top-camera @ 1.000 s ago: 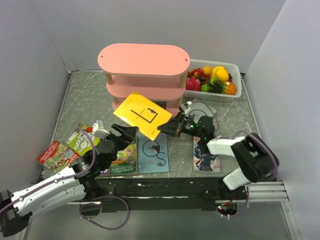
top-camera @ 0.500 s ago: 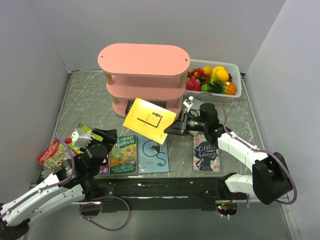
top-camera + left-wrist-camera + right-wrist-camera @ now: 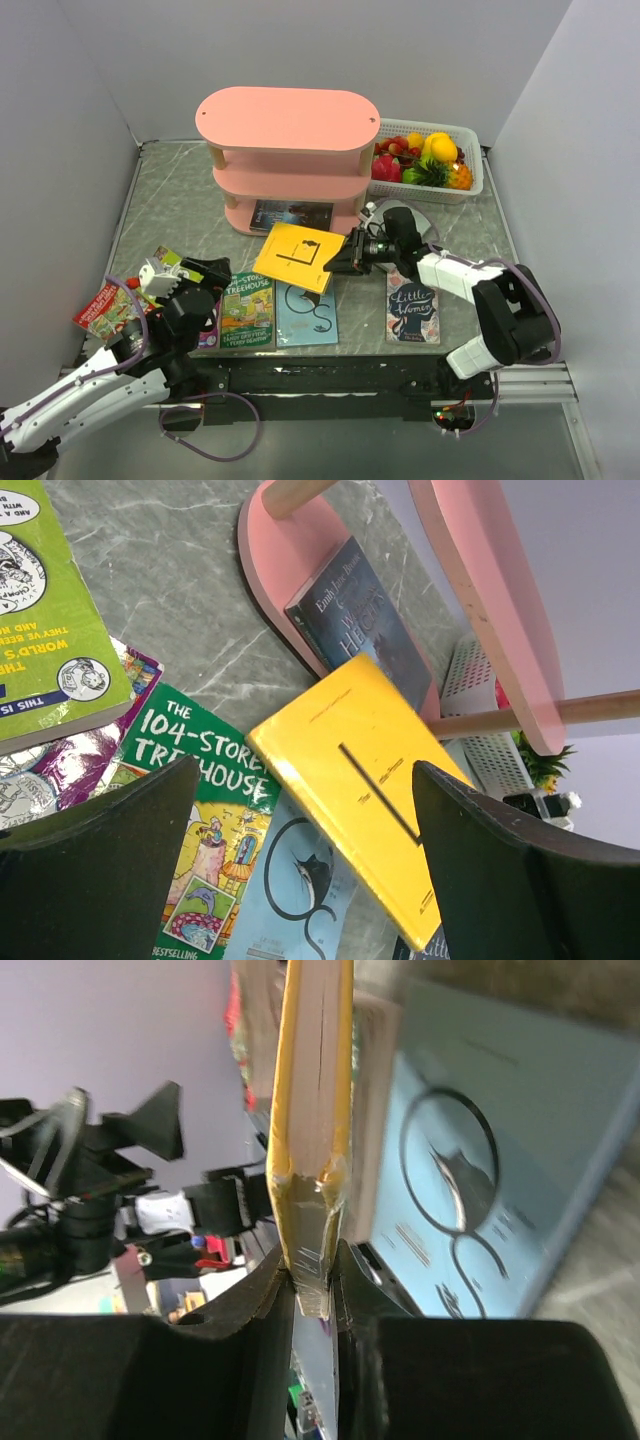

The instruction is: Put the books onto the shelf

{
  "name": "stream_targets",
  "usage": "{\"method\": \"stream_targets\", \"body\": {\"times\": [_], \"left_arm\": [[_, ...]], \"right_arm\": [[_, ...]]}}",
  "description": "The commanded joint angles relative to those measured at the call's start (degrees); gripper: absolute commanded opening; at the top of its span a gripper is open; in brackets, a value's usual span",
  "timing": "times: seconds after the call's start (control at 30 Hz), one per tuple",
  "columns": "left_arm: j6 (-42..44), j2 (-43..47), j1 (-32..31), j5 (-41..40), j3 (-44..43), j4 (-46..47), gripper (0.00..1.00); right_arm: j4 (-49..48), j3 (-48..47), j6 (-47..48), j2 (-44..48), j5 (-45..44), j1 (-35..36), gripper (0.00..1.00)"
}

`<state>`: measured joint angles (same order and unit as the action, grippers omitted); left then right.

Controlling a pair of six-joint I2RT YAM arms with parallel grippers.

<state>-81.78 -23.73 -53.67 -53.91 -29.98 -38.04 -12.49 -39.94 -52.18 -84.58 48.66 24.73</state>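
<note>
Books lie flat along the near worktop [image 3: 170, 210], low in the overhead frame. From the lower left you have the red book [image 3: 105, 308], the lime green book [image 3: 45, 630], the Treehouse book [image 3: 247, 312] and the light blue book [image 3: 307, 313]. The Little Women book [image 3: 412, 312] sits right of centre.

Your left claw [image 3: 205, 272] hovers at lower left, by the lime green book and the Treehouse book, jaws wide apart and gripping nothing.

Your right claw [image 3: 345, 262] is clamped on the right edge of the yellow book [image 3: 298, 256]. That book is held tilted above the light blue book at frame centre, just in front of the shelf [image 3: 288, 120].

One dark book [image 3: 291, 215] lies on the shelf's bottom tier. The fruit basket [image 3: 470, 170] stands at upper right, beside the shelf.
</note>
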Motion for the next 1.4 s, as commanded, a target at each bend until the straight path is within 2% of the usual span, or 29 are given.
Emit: {"method": "stream_targets", "body": {"times": [0.0,0.3,0.67,0.77,1.03,1.1,1.13,1.2,1.23,1.37], "left_arm": [[-0.05,0.35,-0.12,-1.02,-0.79,0.25,0.93],[0.74,1.05,-0.03,-1.37,0.62,2.0,0.94],[1.71,-5.27,-0.03,1.26,0.71,6.75,0.93],[1.97,-6.07,-0.03,1.7,0.8,7.54,0.93],[3.38,-6.51,-0.03,2.23,1.85,10.18,0.94],[3.47,-7.03,-0.03,2.58,1.94,10.62,0.94],[3.55,-7.47,-0.03,2.67,2.03,10.79,0.94],[3.64,-7.91,-0.12,3.11,2.03,11.41,0.94],[3.9,-8.26,-0.03,3.2,2.11,11.5,0.94],[4.61,-9.06,-0.03,3.55,2.12,12.46,0.95]], "right_arm": [[-13.09,-6.19,-3.01,-0.93,3.89,-0.47,0.0],[-16.59,-9.1,-6.43,-9.19,3.28,-2.67,0.0],[-31.36,-10.59,-18.39,-17.63,0.03,-4.6,0.0],[-31.46,-12.08,-19.45,-18.87,-0.06,-4.78,0.0],[-24.26,-15.86,-15.94,-21.68,0.2,-6.01,0.0],[-22.59,-16.13,-14.1,-22.04,0.29,-6.54,0.07],[-21.01,-16.22,-13.56,-22.12,0.2,-6.71,0.19],[-19.77,-15.87,-12.25,-22.04,0.2,-7.24,0.31],[-18.63,-15.69,-11.72,-21.95,0.12,-7.24,0.41],[-11.62,-16.22,-7.68,-21.07,-0.85,-7.51,0.57]]}}
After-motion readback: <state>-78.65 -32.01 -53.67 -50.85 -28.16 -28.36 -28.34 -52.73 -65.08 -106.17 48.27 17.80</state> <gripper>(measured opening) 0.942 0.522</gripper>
